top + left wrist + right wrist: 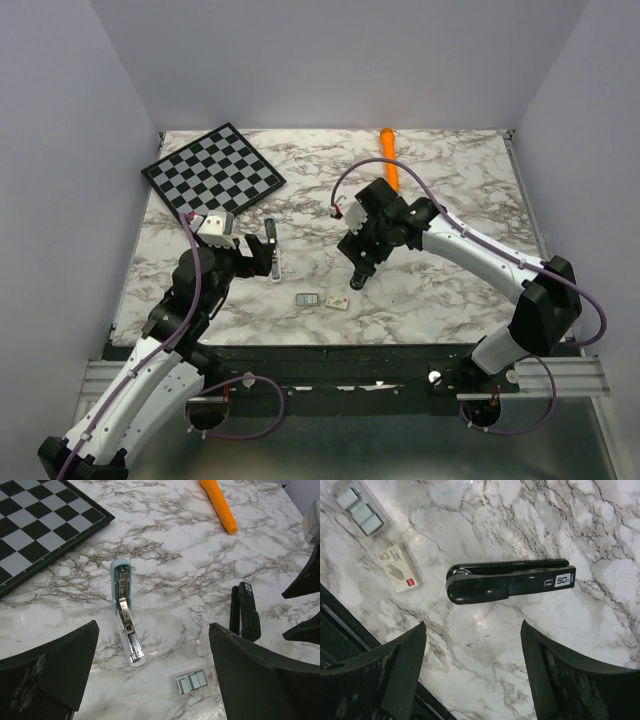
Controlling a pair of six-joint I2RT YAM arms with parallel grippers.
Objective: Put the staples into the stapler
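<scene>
The black stapler [510,582] lies closed on its side on the marble table, just beyond my right gripper [473,624], which is open and empty above it. It also shows in the left wrist view [247,612]. The staples [191,682] are silvery-grey blocks lying flat, near my open, empty left gripper [153,627]. They also show in the right wrist view [359,510] and the top view [308,299]. In the top view the right gripper [358,275] hides most of the black stapler. The left gripper [262,258] hovers left of the staples.
A pale blue stapler [125,612] lies opened, with its chrome channel showing, under the left gripper. A small cream box with a red mark sits beside the staples. An orange marker [390,160] and a chessboard [213,168] lie at the back.
</scene>
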